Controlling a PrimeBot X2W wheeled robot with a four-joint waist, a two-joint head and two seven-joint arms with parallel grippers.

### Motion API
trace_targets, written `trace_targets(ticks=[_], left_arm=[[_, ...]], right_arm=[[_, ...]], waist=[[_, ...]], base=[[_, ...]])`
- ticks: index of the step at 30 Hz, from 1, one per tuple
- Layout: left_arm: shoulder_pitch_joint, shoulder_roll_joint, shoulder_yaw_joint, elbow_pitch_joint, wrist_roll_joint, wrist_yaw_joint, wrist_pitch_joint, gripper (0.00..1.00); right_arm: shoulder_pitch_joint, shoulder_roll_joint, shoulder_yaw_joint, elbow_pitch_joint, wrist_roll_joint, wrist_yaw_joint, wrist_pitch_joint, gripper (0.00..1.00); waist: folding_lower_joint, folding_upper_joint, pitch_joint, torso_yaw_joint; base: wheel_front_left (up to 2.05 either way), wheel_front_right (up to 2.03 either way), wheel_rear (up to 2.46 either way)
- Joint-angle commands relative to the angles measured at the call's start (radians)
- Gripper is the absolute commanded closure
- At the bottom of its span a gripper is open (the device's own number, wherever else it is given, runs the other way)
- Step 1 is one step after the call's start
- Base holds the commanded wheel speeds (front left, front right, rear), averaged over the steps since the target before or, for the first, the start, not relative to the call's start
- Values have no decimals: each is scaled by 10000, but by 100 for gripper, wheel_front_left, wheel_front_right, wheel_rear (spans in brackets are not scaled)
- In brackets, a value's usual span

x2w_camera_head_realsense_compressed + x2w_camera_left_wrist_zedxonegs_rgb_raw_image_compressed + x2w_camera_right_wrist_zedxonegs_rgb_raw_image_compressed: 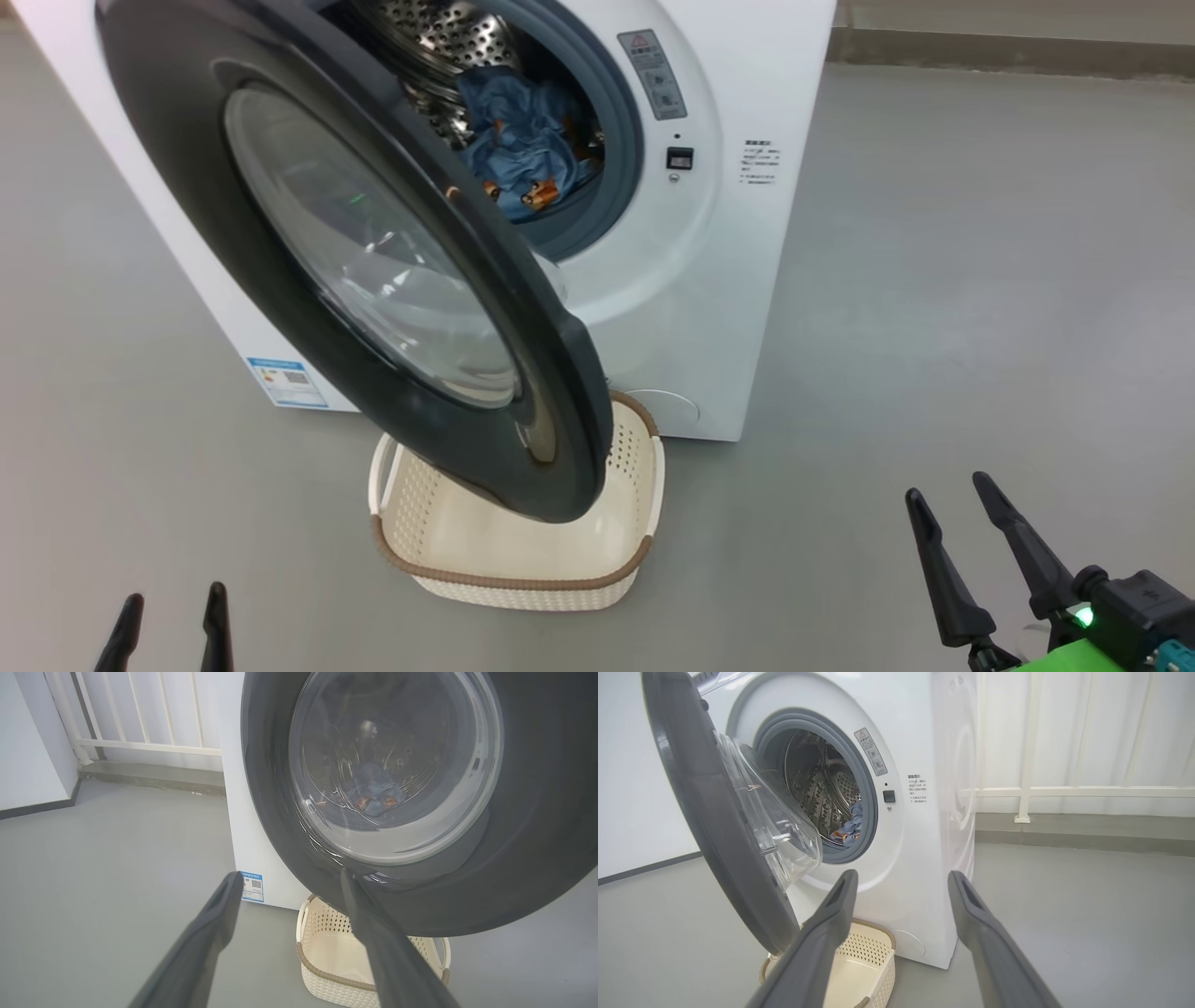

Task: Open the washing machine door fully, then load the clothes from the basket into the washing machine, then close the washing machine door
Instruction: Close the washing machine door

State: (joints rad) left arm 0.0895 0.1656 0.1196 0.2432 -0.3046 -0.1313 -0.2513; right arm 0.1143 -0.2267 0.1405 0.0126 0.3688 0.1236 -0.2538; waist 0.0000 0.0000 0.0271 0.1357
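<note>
Left gripper [176,593]: fingers spread wide, nothing held; seen low, left of and well apart from the door.
Washing machine door [373,252]: stood half-open, overhanging the empty basket [509,583].
Clothes [523,140]: lodged inside the washing machine [747,280], near the gasket [627,140].
Risk: fabric could be pinched at the gasket if the door is swung shut on it.
Right gripper [947,487]: fingers spread wide, empty; well right of the door.

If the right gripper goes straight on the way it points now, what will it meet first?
The right gripper would most likely meet the washer's white front, just right of its opening, clear of the door. Depth is unclear.
</note>
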Motion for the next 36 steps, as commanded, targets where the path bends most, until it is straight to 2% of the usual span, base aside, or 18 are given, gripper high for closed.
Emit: trace_targets(ticks=[1,2,3,4,5,6,8,21,28,36], left_arm=[[-242,113,312,-306,116,7,-104,0],[-246,86,305,-313,122,7,-104,0],[-251,57,298,-321,132,7,-104,0],[-246,31,298,-336,139,7,-104,0],[-240,8,276,-345,147,6,-104,0],[-241,-15,259,-343,151,6,-104,0],[-263,-61,241,-345,157,6,-104,0],[-555,-233,-137,-309,103,6,-105,0],[-604,-298,-216,-287,87,6,-105,0],[-544,-339,-191,-341,78,6,-105,0]], right_arm=[[-281,-241,248,-194,3,71,-80,31],[-335,-253,300,-179,14,71,-80,38],[-405,-261,353,-168,28,71,-80,64],[-493,-262,416,-167,32,71,-80,74],[-583,-260,463,-164,34,71,-80,89],[-682,-258,512,-153,44,71,-80,91],[-914,-246,586,-106,75,71,-80,100],[-2855,-154,1320,825,428,71,-80,100],[-3935,-90,1753,163,368,71,-80,100],[-4280,-93,2494,-772,342,71,-80,100]], waist=[[0,0,-5,91],[0,0,-8,141],[0,0,-15,200],[0,0,-24,248],[0,0,-36,313],[0,0,-49,377],[0,0,-73,512],[0,0,-45,1594],[0,0,-34,2025],[0,0,-89,2288]], base=[[0,0,0],[0,0,0],[0,0,0],[0,0,0],[0,0,0],[0,0,0],[0,0,0],[0,0,0],[0,0,0],[0,0,0]])
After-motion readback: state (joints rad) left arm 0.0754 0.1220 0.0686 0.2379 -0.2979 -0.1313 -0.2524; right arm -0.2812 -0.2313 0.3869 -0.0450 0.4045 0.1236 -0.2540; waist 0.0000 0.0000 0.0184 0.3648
